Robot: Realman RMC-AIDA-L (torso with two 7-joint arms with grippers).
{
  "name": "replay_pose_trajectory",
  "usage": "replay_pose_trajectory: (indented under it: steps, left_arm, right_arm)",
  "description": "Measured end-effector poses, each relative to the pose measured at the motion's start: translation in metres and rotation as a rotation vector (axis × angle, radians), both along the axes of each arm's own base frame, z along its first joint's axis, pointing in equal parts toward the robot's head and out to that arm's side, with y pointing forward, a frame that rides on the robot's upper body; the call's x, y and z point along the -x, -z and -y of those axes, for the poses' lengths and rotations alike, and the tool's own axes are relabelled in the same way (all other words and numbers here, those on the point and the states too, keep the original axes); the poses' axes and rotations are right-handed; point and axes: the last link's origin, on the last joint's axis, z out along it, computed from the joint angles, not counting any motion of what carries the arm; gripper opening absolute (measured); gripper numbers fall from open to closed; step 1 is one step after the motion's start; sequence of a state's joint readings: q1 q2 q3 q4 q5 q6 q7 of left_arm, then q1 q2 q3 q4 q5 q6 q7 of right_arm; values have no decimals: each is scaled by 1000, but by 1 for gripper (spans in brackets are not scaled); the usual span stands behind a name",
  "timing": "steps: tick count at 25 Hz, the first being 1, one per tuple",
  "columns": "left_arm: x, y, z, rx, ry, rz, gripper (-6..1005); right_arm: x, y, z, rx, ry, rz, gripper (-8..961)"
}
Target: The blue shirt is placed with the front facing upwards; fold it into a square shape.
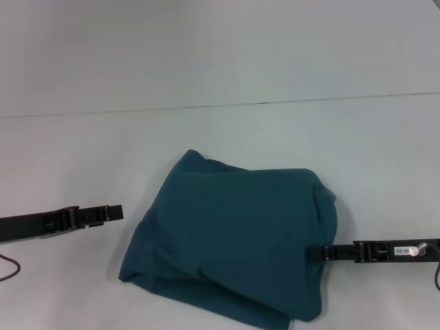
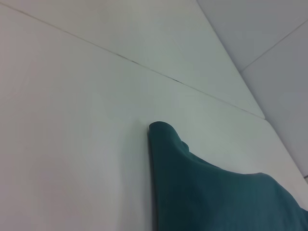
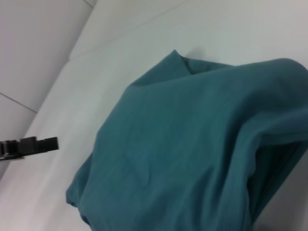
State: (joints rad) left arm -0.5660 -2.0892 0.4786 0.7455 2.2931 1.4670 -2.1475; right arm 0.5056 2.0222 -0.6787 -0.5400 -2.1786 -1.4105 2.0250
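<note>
Your right hand touches the folded teal-blue cotton shirt on the white desk; its grip is unclear. Your left hand waits beside it, grip unclear too.

blue shirt folded, plain side up | left claw beside it, apart

The white, smooth table surface lies open on all sides of the one bulky thing on it: the dark teal-blue cotton shirt, bunched into a rumpled, roughly square heap with thick layered edges. Beyond its far edge the table runs bare to a thin dark seam. On the robot's left, a bare strip separates the heap from the black left gripper, which is raised above the table. On the right, the black right gripper reaches the heap's edge, leaving no gap there.
</note>
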Motion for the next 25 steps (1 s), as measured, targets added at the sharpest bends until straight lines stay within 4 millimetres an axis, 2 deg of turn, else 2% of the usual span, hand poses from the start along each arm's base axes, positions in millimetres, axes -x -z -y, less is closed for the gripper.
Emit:
replay_pose_trajectory:
  steps: [5,10,20,25]
  left_arm:
    - [0,0,0,0,1,0,632]
    - [-2,0,-2,0,5,0,631]
    - [-4,-1,-3,-8,10,5,631]
    - [-4,-1,-3,-10,17,6,632]
  right_arm:
    - [5,9,-4,22,-9,17,714]
    - [9,10,-6,25,-22,15,722]
    - [-3,-18,-15,-61,40,4,739]
    - [-3,-21,-22,-81,63,14,747]
